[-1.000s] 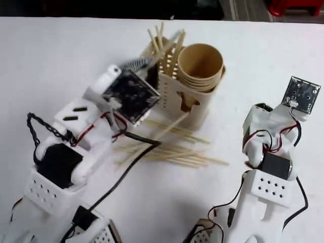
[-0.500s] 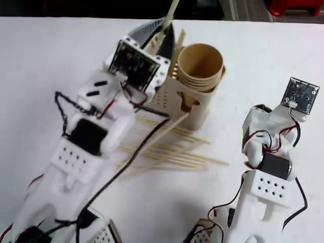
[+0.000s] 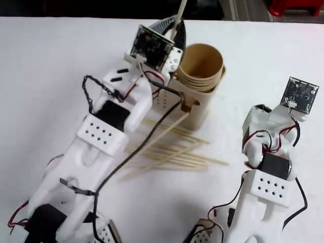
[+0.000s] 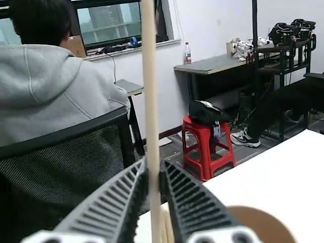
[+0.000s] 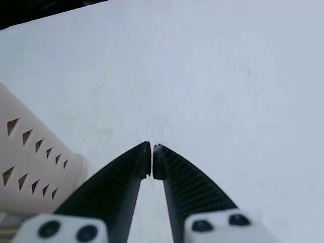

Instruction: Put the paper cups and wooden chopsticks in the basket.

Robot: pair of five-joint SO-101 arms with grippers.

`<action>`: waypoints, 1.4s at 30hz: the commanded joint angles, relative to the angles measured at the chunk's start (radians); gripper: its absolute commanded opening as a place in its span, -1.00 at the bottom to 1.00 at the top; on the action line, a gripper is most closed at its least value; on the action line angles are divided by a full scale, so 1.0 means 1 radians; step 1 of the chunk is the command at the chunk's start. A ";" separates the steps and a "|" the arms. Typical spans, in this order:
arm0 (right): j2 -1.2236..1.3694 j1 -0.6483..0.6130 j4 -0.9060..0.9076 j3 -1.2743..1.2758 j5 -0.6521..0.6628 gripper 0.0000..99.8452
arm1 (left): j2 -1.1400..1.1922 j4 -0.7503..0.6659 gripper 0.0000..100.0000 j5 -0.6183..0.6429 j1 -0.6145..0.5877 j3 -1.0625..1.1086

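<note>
Left wrist view: chopstick (image 4: 148,76) in left claw (image 4: 153,171)

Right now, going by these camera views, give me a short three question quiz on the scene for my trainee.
1. True or false: the left gripper is shut on a chopstick.
2. Where is the stack of paper cups? A in the basket, B beside it, C balanced on an arm.
3. Fill in: the right gripper is shut and holds ____.
Key: 1 true; 2 A; 3 nothing.
</note>
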 commanded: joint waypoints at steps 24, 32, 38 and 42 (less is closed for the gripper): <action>-0.001 0.005 -0.035 -0.006 0.012 -0.96 | -0.012 1.163 -0.77 -0.315 -0.051 -0.451; -0.001 0.004 -0.035 -0.006 0.012 -0.96 | -0.007 1.376 -0.67 -0.334 -0.051 -0.434; -0.001 0.005 -0.035 -0.006 0.014 -0.96 | -0.008 1.267 -0.61 -0.338 -0.050 -0.190; -0.001 0.005 -0.035 -0.006 0.014 -0.96 | -0.008 1.102 -0.61 -0.341 -0.050 0.023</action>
